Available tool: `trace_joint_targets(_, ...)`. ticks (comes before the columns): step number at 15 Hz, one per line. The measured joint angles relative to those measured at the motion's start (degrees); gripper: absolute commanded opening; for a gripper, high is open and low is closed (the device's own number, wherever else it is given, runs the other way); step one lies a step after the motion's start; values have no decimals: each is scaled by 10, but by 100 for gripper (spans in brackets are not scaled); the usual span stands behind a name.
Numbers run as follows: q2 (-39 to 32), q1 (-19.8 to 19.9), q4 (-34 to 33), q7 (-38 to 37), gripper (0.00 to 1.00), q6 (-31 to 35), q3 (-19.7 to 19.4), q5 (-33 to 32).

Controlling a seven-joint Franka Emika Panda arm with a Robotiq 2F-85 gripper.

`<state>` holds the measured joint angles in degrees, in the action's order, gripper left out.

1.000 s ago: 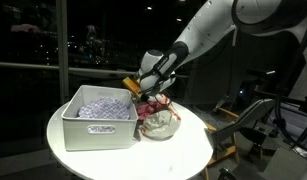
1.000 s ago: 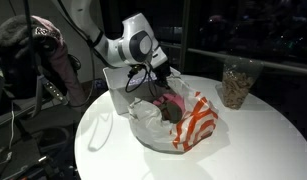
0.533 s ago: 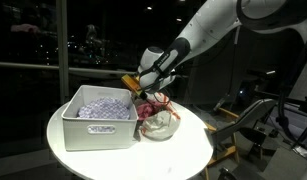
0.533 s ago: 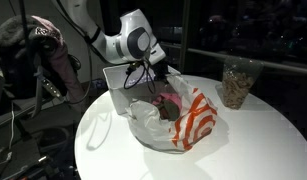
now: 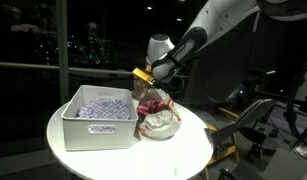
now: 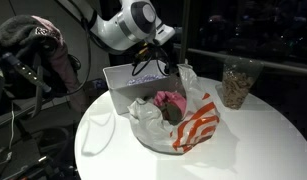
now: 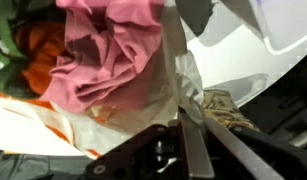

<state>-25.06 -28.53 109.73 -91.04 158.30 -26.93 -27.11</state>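
Now the gripper [image 7: 188, 125] has pinched shut on the thin rim of the plastic bag [image 6: 178, 125] and risen since a second ago, tenting it upward, so the hold looks made; the bag, pink cloth [image 7: 113, 50] inside, rests on the round table [image 5: 193, 150] beside the white bin [image 5: 93, 128]. No writing is readable, only red-and-white stripes

I see the plastic bag [image 6: 188, 125] slumped on the table [image 6: 255, 140], just beside the white bin [image 5: 93, 128]. It is crinkled translucent white, with broad red-orange stripes across one side. Its mouth gapes upward, and one edge of the rim [image 7: 181, 85] is drawn up into a taut peak above the rest. A crumpled pink cloth [image 6: 170, 99] lies bunched inside.
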Motion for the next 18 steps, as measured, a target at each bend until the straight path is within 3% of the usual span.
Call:
trace_joint_targets(4, 64, 9, 22, -14, 0, -53, 5, -107)
trace_joint_targets(9, 154, 73, 56, -20, 0, -133, 88, -211)
trace_joint_targets(15, 236, 160, 91, -19, 0, -173, 192, -254)
trace_joint_targets(18, 242, 187, 103, -7, 0, -173, 226, -252)
